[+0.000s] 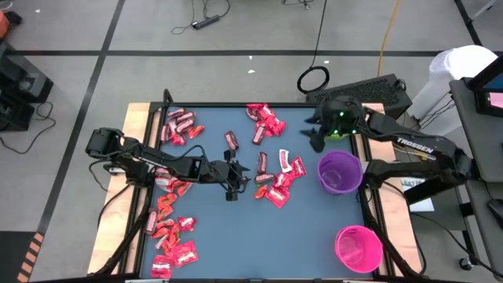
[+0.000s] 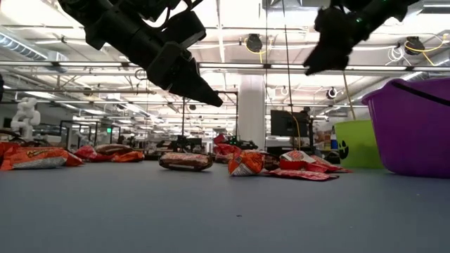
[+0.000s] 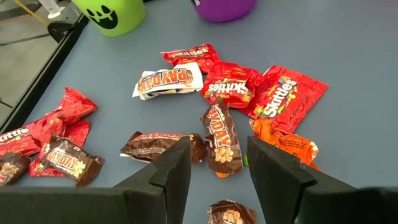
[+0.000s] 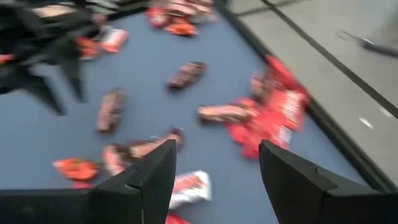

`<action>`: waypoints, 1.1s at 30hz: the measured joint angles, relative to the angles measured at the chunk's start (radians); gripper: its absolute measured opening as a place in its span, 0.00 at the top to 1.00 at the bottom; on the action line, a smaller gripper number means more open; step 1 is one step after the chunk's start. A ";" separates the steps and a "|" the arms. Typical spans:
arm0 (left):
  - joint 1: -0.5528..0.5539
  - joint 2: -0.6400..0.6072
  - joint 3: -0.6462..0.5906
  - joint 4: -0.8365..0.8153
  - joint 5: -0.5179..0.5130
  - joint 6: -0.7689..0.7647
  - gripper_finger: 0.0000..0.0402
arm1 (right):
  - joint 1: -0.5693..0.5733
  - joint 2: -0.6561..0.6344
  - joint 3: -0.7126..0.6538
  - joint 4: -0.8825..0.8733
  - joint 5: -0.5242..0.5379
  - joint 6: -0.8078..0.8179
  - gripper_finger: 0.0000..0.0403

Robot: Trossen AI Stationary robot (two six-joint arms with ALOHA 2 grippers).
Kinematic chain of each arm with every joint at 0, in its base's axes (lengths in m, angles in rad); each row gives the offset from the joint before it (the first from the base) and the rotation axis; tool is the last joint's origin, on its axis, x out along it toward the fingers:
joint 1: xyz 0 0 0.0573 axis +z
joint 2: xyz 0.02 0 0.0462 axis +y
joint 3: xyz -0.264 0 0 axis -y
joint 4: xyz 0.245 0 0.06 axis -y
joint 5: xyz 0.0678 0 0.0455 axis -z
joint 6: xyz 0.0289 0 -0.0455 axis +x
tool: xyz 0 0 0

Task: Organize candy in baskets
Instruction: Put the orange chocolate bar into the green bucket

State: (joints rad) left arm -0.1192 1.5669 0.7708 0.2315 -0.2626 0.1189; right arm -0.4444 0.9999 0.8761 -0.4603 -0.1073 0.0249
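Note:
Candy in red, maroon and orange wrappers lies flat on the blue table in loose groups: far left [image 1: 181, 126], far middle [image 1: 263, 118], centre [image 1: 277, 179] and near left [image 1: 169, 236]. The purple basket [image 1: 339, 171] and the pink basket [image 1: 358, 248] stand upright at the right. The lime green basket [image 2: 355, 144] stands beyond the purple one. My left gripper [image 1: 232, 187] hovers open above the table's middle, with a brown Payday bar [image 3: 222, 140] on the table ahead of its fingertips. My right gripper [image 1: 318, 135] hangs open and empty, high at the far right.
The table has a raised dark rim [image 1: 369, 212] and wooden side strips. Bare blue surface [image 1: 259, 244] lies between the near-left candy and the pink basket. Cables and a dark box [image 1: 369, 90] lie beyond the far right corner.

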 joint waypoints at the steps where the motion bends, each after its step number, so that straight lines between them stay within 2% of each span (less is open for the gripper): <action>1: 0.000 0.000 0.000 0.001 0.000 0.000 0.60 | 0.035 0.017 0.000 0.024 -0.001 0.000 0.47; 6: 0.000 0.000 0.000 0.013 -0.001 0.015 0.60 | 0.181 0.123 0.000 0.140 -0.004 -0.021 0.47; 12: 0.000 0.000 0.000 0.014 -0.003 0.019 0.60 | 0.296 0.283 0.000 0.270 -0.003 -0.041 0.47; 16: 0.000 0.000 0.000 0.011 -0.004 0.020 0.60 | 0.344 0.387 0.000 0.348 0.001 -0.028 0.47; 25: 0.000 0.000 0.000 0.010 -0.004 0.022 0.60 | 0.422 0.588 -0.001 0.391 0.001 -0.209 0.47; 33: 0.000 0.000 0.000 0.010 -0.004 0.021 0.60 | 0.461 0.729 -0.001 0.517 0.001 -0.316 0.47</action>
State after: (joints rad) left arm -0.1192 1.5669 0.7704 0.2415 -0.2665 0.1398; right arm 0.0170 1.7293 0.8753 0.0566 -0.1063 -0.2911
